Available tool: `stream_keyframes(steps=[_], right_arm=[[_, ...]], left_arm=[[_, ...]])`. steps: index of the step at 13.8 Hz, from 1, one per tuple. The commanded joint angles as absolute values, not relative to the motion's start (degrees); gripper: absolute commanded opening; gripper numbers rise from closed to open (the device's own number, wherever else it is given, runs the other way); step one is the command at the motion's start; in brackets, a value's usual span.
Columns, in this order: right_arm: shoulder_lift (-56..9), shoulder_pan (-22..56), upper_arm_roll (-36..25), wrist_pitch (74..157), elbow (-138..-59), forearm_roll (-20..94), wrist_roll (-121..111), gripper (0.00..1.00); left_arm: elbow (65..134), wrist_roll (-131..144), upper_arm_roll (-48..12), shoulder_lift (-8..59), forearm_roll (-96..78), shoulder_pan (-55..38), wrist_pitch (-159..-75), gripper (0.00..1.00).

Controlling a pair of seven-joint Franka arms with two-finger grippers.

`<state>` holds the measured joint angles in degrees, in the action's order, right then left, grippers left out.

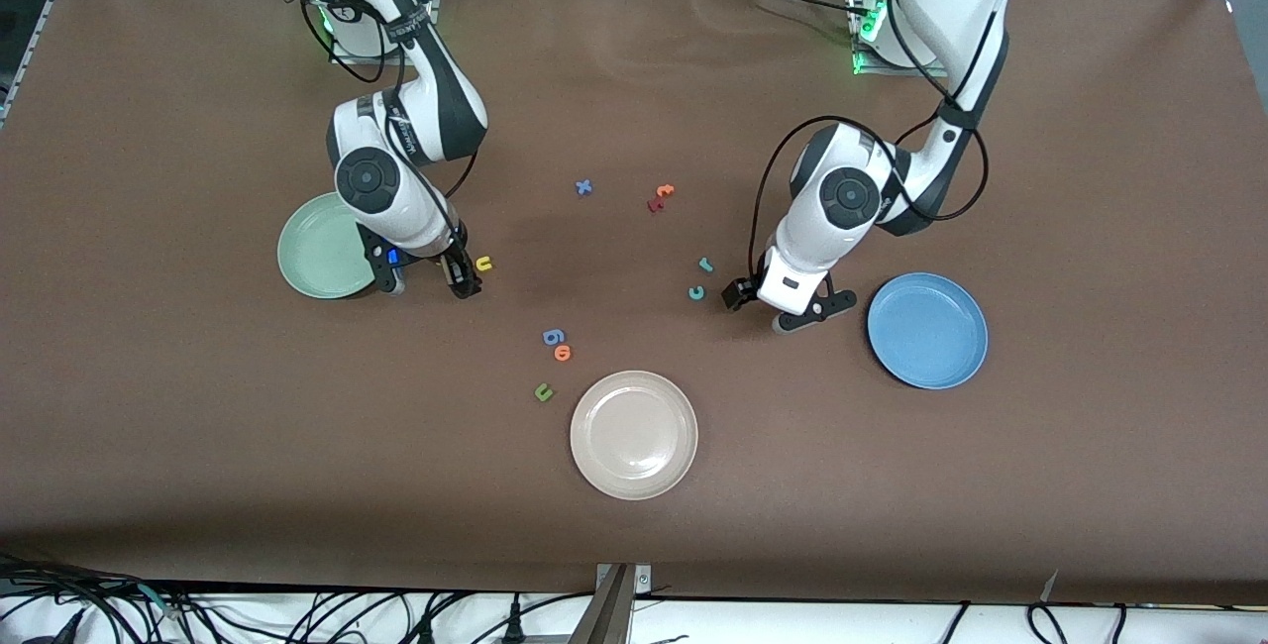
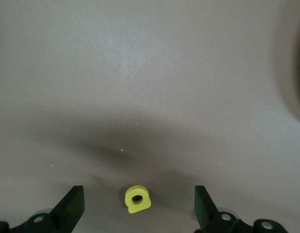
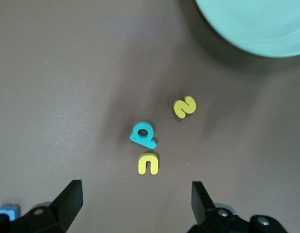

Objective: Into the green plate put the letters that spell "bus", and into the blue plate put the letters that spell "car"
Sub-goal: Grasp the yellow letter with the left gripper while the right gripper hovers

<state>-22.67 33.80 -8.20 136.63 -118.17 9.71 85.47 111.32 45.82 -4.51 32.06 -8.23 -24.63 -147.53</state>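
Right gripper [image 1: 458,279]: low over the table just beside the green plate [image 1: 322,248], fingers spread wide, nothing between them. The yellow-orange "u" [image 1: 483,264] lies just beside its fingertip. Left gripper [image 1: 788,310]: low over the table between the teal "c" [image 1: 696,293] and the blue plate [image 1: 927,330], also fully spread and empty.

Front view, remaining items. The teal "r" [image 1: 705,265] lies just beside the "c", a little farther from the camera. The orange "t" [image 1: 665,191] and a dark red letter [image 1: 654,205] sit together farther back, with a blue "x" [image 1: 583,187] near them toward the right arm's end. A blue letter [image 1: 553,337], an orange "e" [image 1: 563,353] and a dark green "u" [image 1: 543,391] lie near the cream-white plate [image 1: 634,434], which is nearest the camera. Both coloured plates hold no letters.

Left wrist view. The yellow "a" [image 2: 138,199] lies flat on the table between the spread fingers [image 2: 71,206], touching neither.

Right wrist view. The teal "b" [image 3: 143,135], "u" [image 3: 148,163] and yellow "s" [image 3: 184,107] lie close together on the table ahead of the open fingers [image 3: 70,196]. The "b" and "u" nearly touch; the "s" sits nearest the green plate's rim [image 3: 247,39].
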Motion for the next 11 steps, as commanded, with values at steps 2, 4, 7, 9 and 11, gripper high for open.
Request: stream_keyframes(steps=[2,4,7,9,11], right_arm=[[-23.6,34.4,-6.9,141.3,-120.5,10.5,89.1,0.98],[-24.3,34.5,-6.2,144.7,-122.2,10.5,89.5,0.98],[-25.0,34.5,-6.1,149.6,-124.5,10.5,89.4,0.98],[-25.2,34.5,-6.2,149.7,-124.6,10.5,89.4,0.93],[-25.3,34.5,-6.2,149.9,-125.2,10.5,89.3,0.92]], left_arm=[[111.0,48.2,-3.6,34.3,-7.4,-26.3,-149.2,1.0],[110.9,49.8,-3.6,35.2,-7.4,-26.9,-149.2,0.99],[110.9,50.8,-3.6,35.5,-7.3,-27.2,-148.4,0.97],[110.9,51.5,-3.5,35.7,-6.6,-27.9,-147.6,0.91],[110.8,54.7,-3.5,35.9,-3.4,-28.2,-146.3,0.88]])
